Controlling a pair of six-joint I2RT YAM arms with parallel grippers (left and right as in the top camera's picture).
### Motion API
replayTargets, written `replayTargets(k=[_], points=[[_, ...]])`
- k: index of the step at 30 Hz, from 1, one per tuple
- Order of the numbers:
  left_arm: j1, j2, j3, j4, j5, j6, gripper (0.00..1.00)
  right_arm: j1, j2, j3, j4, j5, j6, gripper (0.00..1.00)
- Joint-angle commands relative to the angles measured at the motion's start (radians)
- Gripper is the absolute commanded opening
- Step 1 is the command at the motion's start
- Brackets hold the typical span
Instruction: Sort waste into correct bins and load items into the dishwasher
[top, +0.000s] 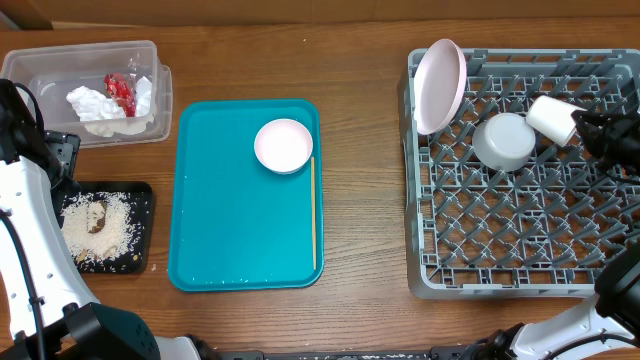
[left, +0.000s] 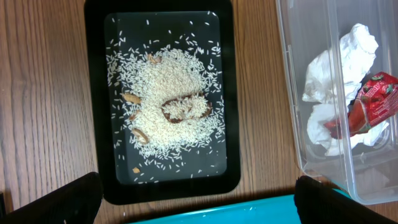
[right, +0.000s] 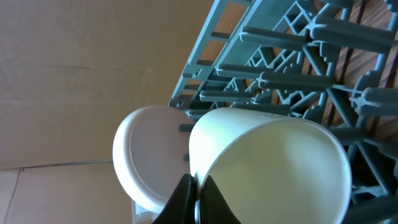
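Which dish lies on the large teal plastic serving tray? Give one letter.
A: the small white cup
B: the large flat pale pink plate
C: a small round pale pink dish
C: the small round pale pink dish sits on the large teal plastic serving tray; the large flat pale pink plate and the small white cup are at the grey plastic dish rack.

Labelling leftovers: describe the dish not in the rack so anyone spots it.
Find the teal tray mid-table. Near its far right corner sits a small round pale pink dish, beside a thin wooden stick. It is the only dish outside the grey rack.
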Motion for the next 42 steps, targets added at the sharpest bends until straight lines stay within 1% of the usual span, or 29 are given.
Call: replayTargets(k=[1, 7, 15, 17, 20, 23, 25, 29, 35, 42], points=[[0.002, 0.002, 0.002, -0.002, -0.018, 0.016, 1.00, -0.027, 0.029, -0.006, -0.013, 0.056, -0.010, 0.04], [0.002, 0.002, 0.002, -0.003, -0.018, 0.016, 1.00, -0.091, 0.026, -0.005, -0.061, 0.119, -0.011, 0.04], [0.002, 0.002, 0.002, -0.003, -0.018, 0.016, 1.00, -0.134, 0.024, 0.002, -0.162, 0.230, -0.090, 0.07], [0.002, 0.002, 0.002, -0.002, -0.018, 0.016, 1.00, -0.134, 0.024, 0.004, -0.186, 0.306, -0.107, 0.14], [0.002, 0.002, 0.002, -0.003, -0.017, 0.016, 1.00, -0.134, 0.024, 0.022, -0.219, 0.375, -0.105, 0.14], [0.002, 0.002, 0.002, -0.002, -0.018, 0.016, 1.00, -0.135, 0.023, 0.084, -0.301, 0.475, -0.105, 0.13], [0.002, 0.002, 0.002, -0.003, -0.017, 0.016, 1.00, -0.135, 0.023, 0.143, -0.372, 0.568, -0.105, 0.10], [0.002, 0.002, 0.002, -0.003, -0.018, 0.016, 1.00, -0.135, 0.023, 0.273, -0.500, 0.711, -0.092, 0.10], [0.002, 0.002, 0.002, -0.002, -0.018, 0.016, 1.00, -0.130, 0.001, 0.424, -0.613, 0.729, -0.068, 0.09], [0.002, 0.002, 0.002, -0.002, -0.018, 0.015, 1.00, -0.100, -0.097, 0.442, -0.652, 0.710, -0.013, 0.10]])
